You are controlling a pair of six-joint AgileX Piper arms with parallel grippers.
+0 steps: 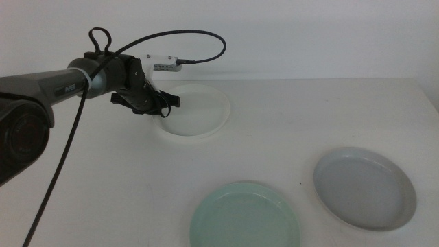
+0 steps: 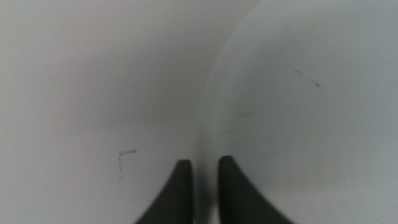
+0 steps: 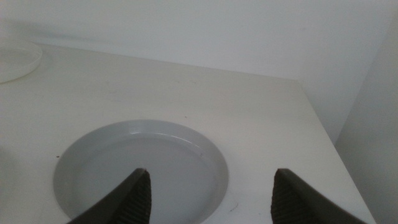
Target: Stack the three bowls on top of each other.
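The white bowl [image 1: 199,113] sits at the back middle of the table. My left gripper [image 1: 168,104] is at its left rim. In the left wrist view the two jaws [image 2: 204,171] stand close together with the rim of the white bowl [image 2: 298,112] between them, shut on it. The mint green bowl [image 1: 245,216] lies at the front middle and the light grey bowl [image 1: 363,186] at the front right. My right gripper [image 3: 211,173] is open and empty, hovering near the grey bowl [image 3: 143,168]. It is out of the middle view.
The white table [image 1: 103,178] ends at a white wall behind. The left arm's black cable [image 1: 171,34] loops above the white bowl. The white bowl's edge also shows in the right wrist view [image 3: 15,59]. The table's right edge [image 3: 323,130] runs beside the grey bowl.
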